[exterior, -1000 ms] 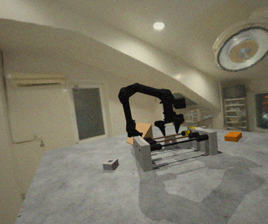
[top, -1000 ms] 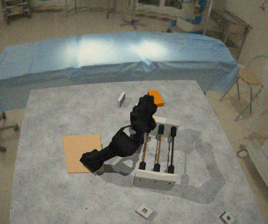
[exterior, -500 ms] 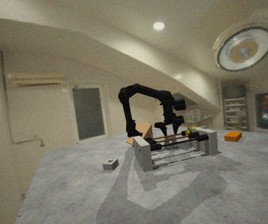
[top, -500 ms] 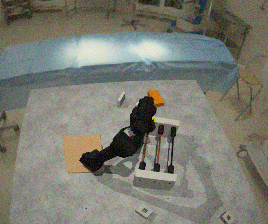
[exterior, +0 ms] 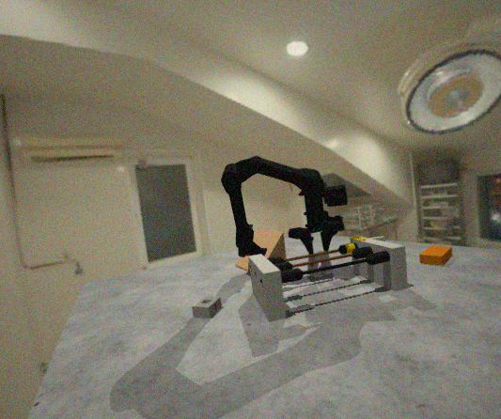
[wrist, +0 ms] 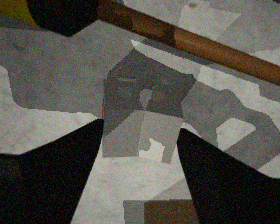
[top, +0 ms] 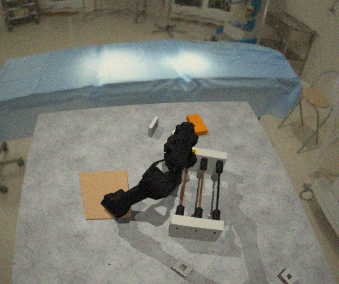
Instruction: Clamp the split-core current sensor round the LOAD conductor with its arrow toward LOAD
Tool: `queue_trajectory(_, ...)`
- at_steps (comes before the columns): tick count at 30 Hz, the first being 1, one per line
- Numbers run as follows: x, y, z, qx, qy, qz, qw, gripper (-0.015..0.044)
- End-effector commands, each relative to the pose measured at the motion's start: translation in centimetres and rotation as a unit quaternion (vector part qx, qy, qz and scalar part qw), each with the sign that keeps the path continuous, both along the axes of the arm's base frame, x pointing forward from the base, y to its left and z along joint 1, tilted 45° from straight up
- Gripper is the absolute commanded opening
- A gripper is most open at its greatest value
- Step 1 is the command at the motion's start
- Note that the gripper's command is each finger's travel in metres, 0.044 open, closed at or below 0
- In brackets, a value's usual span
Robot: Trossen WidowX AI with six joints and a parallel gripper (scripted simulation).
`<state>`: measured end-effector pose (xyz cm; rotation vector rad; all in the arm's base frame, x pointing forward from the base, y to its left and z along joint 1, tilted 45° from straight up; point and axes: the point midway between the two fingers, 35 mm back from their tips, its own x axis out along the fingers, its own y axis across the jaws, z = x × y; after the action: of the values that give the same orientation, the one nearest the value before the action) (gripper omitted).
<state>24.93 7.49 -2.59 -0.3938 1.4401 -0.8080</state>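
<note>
My gripper point(exterior: 319, 253) point(wrist: 141, 129) is shut on the grey split-core sensor point(exterior: 316, 266) point(wrist: 161, 130), its fingertips at two opposite sides. The sensor appears to stand low at the table; its arrow is not readable. The LOAD conductor point(top: 184, 188) point(wrist: 216, 49) is the copper rod nearest the arm, with a yellow sleeve point(exterior: 350, 248) point(wrist: 8, 11) by the yellow LOAD marker point(top: 194, 151) point(exterior: 361, 239). In the wrist view the sensor is beside this rod, not around it. The arm hides the fingers and sensor in the top view.
Another copper rod point(top: 201, 188) and a black rod point(top: 218, 191) run parallel between two pale end blocks point(top: 196, 222) point(exterior: 396, 263). An orange block point(top: 198, 125) point(exterior: 435, 256) and a white upright plate point(top: 152, 127) lie beyond. A square block point(top: 178, 270) is nearer; a tan board point(top: 102, 191) is left.
</note>
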Motion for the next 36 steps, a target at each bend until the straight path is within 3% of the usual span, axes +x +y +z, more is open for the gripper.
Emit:
queue_trajectory(1,0.4,1.0,0.8,0.004,-0.003,-0.001,1.0,0.0045)
queue_trajectory(3,0.5,1.7,1.4,0.004,-0.003,-0.001,1.0,0.0)
queue_trajectory(23,0.6,6.9,7.1,0.001,0.005,0.007,1.0,0.0)
queue_trajectory(36,1.3,6.4,7.3,-0.008,0.124,0.175,0.977,0.0)
